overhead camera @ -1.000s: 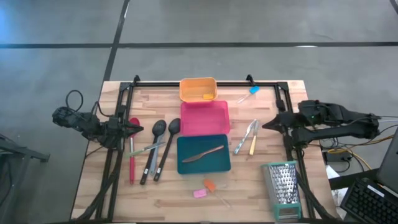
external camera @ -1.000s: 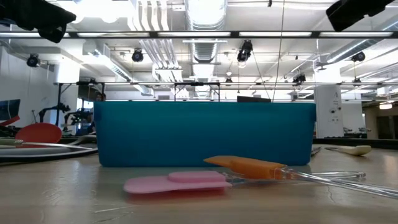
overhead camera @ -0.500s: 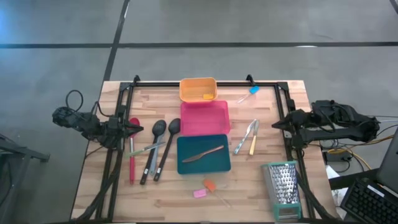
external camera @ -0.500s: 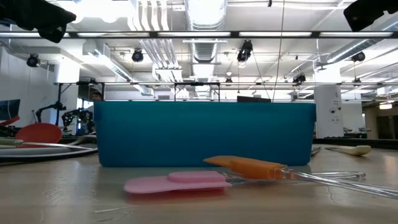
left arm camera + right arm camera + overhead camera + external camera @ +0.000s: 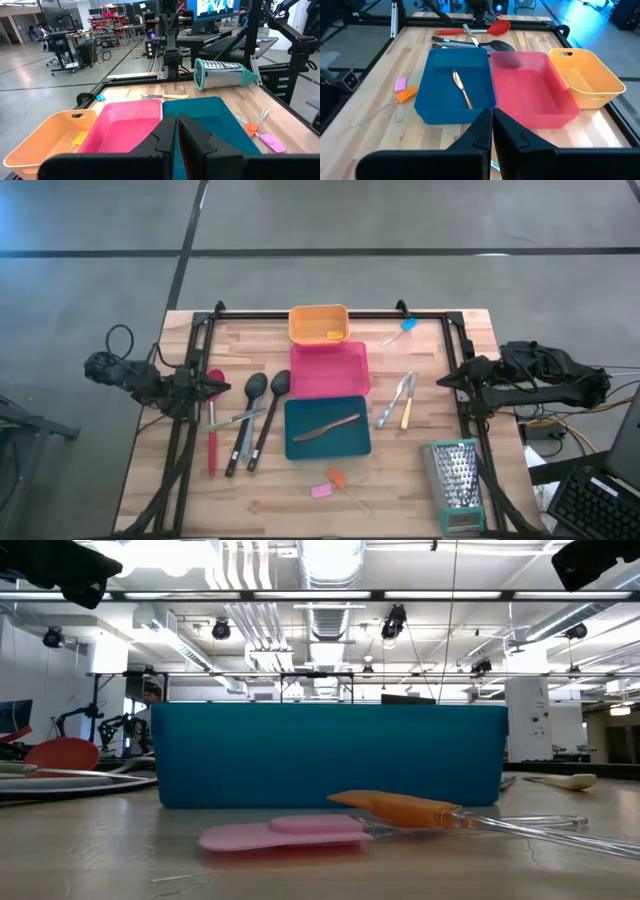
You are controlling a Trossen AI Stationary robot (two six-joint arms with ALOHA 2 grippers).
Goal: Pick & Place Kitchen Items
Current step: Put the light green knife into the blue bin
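Both arms parked at the table's sides, fingers pressed together, nothing held.

The metal knife (image 5: 396, 398) and yellow-handled knife (image 5: 407, 413) are seen right of centre, long axes running near-vertically, just left of the nearer right gripper (image 5: 443, 381); the left gripper (image 5: 222, 387) is farther off.

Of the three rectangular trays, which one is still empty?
The pink rectangular tray in the middle. The orange tray holds a small yellow piece, and the teal tray holds a brown knife-like utensil.

Wooden table (image 5: 180, 500) carries trays (image 5: 329, 370), utensils (image 5: 245, 420), grater (image 5: 456, 477).
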